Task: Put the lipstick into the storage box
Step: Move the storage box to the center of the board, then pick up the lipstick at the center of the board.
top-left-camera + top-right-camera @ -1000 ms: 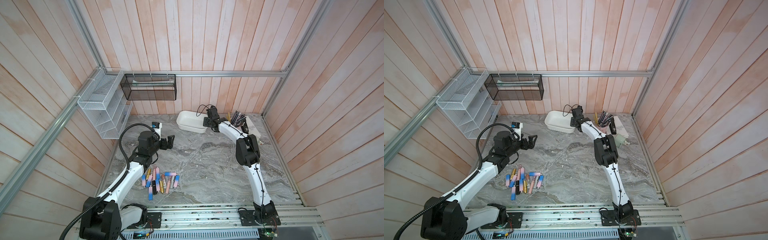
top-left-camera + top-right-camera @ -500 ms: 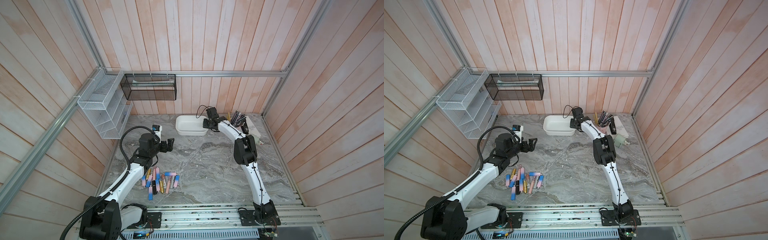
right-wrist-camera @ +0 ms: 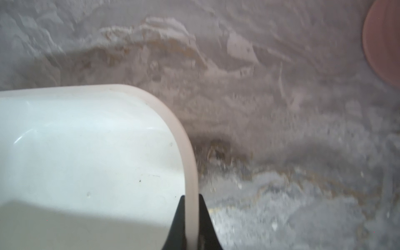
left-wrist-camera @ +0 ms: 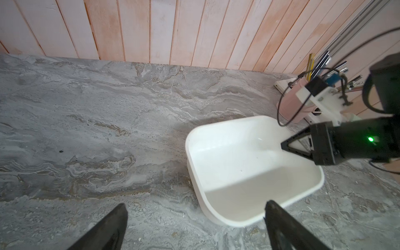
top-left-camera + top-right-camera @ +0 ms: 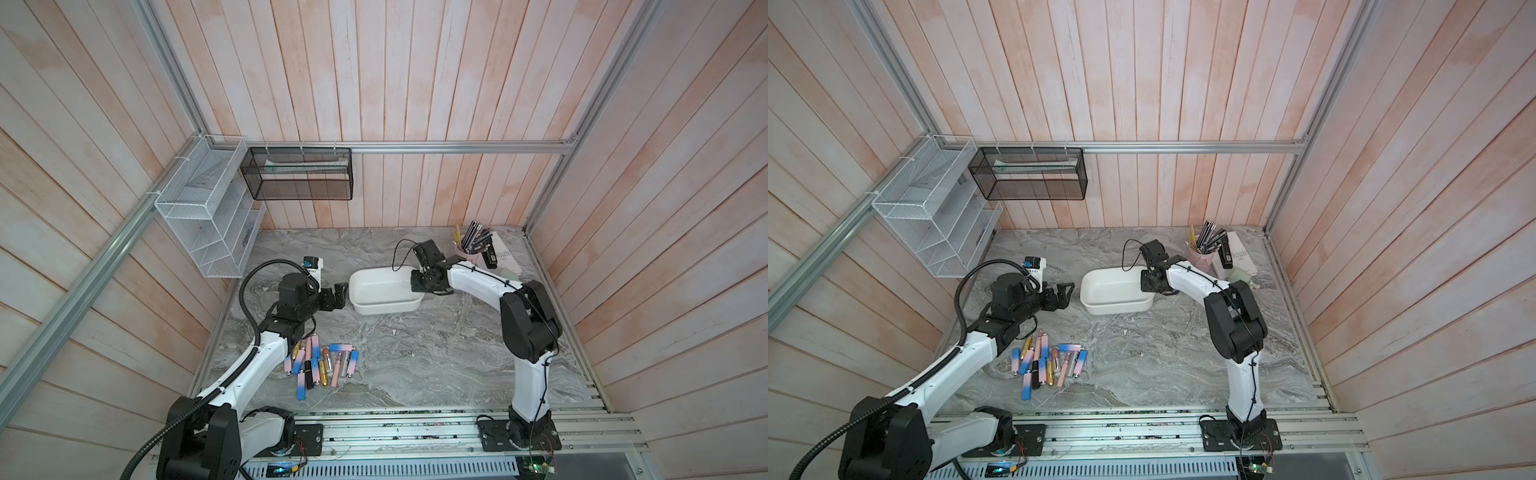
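The right gripper (image 3: 191,202) was clamped on the storage box (image 3: 190,164) rim. The left gripper (image 4: 195,205) stood with jaws apart and empty. The lipsticks (image 5: 322,365) lay nearer the robot's base, none boxed.

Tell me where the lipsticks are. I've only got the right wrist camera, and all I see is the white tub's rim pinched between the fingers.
Observer: The lipsticks lie in a loose pile on the marble tabletop, nearer the robot's base than the storage box.
Operator: Is the left gripper holding one?
Observer: No. The left gripper is open and empty, near the box's end away from the right gripper.
Operator: Anything in the box yet?
Observer: Nothing; the left wrist view shows its floor bare.
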`<action>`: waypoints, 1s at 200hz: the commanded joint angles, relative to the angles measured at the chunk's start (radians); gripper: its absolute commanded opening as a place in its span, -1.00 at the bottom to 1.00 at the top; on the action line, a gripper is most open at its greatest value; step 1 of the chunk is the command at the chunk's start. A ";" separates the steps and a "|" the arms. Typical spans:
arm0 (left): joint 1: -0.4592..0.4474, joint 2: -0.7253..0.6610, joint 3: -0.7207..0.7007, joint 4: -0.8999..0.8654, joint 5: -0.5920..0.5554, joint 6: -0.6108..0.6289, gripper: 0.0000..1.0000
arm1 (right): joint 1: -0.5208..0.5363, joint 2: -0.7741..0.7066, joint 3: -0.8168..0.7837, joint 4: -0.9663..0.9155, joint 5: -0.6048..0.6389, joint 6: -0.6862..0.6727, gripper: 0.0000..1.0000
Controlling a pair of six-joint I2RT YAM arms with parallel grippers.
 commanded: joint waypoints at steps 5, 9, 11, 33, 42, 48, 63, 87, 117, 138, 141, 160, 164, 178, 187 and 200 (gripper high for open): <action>-0.008 -0.028 -0.029 0.017 0.030 -0.042 0.99 | 0.047 -0.103 -0.174 0.061 0.006 0.081 -0.88; -0.010 -0.029 -0.031 0.015 0.032 -0.044 1.00 | 0.059 -0.119 -0.199 0.072 0.007 0.088 -0.85; -0.013 -0.030 -0.032 0.013 0.033 -0.046 1.00 | 0.063 -0.125 -0.211 0.077 0.007 0.093 -0.82; -0.034 -0.024 -0.030 -0.021 0.019 -0.060 1.00 | 0.098 -0.158 -0.294 0.116 0.005 0.128 -0.42; -0.047 -0.024 -0.027 -0.043 0.005 -0.068 1.00 | 0.106 -0.162 -0.298 0.114 0.012 0.128 -0.23; -0.056 -0.026 -0.026 -0.058 -0.006 -0.075 1.00 | 0.109 -0.165 -0.296 0.108 0.021 0.127 -0.17; -0.077 -0.039 -0.026 -0.096 -0.021 -0.092 0.96 | 0.113 -0.186 -0.285 0.094 0.046 0.117 -0.02; -0.120 -0.054 -0.005 -0.201 -0.037 -0.141 0.79 | 0.114 -0.243 -0.271 0.067 0.097 0.096 0.17; -0.265 -0.095 -0.006 -0.326 -0.098 -0.247 0.58 | 0.108 -0.295 -0.235 -0.001 0.186 0.066 0.25; -0.387 -0.103 -0.016 -0.398 -0.151 -0.346 0.56 | 0.081 -0.309 -0.208 -0.036 0.180 0.039 0.27; -0.402 -0.102 -0.017 -0.410 -0.160 -0.358 0.56 | 0.075 -0.312 -0.203 -0.041 0.177 0.034 0.27; -0.488 -0.092 -0.015 -0.490 -0.208 -0.424 0.45 | 0.047 -0.318 -0.178 -0.074 0.170 0.018 0.29; -0.505 -0.091 -0.014 -0.504 -0.217 -0.443 0.43 | 0.042 -0.321 -0.176 -0.078 0.171 0.016 0.29; -0.555 -0.091 -0.025 -0.540 -0.221 -0.501 0.25 | 0.019 -0.335 -0.174 -0.086 0.165 0.007 0.30; -0.591 -0.090 -0.035 -0.552 -0.237 -0.537 0.20 | 0.003 -0.343 -0.173 -0.089 0.158 0.001 0.30; -0.635 -0.084 -0.050 -0.565 -0.255 -0.575 0.18 | -0.013 -0.356 -0.171 -0.095 0.145 -0.008 0.30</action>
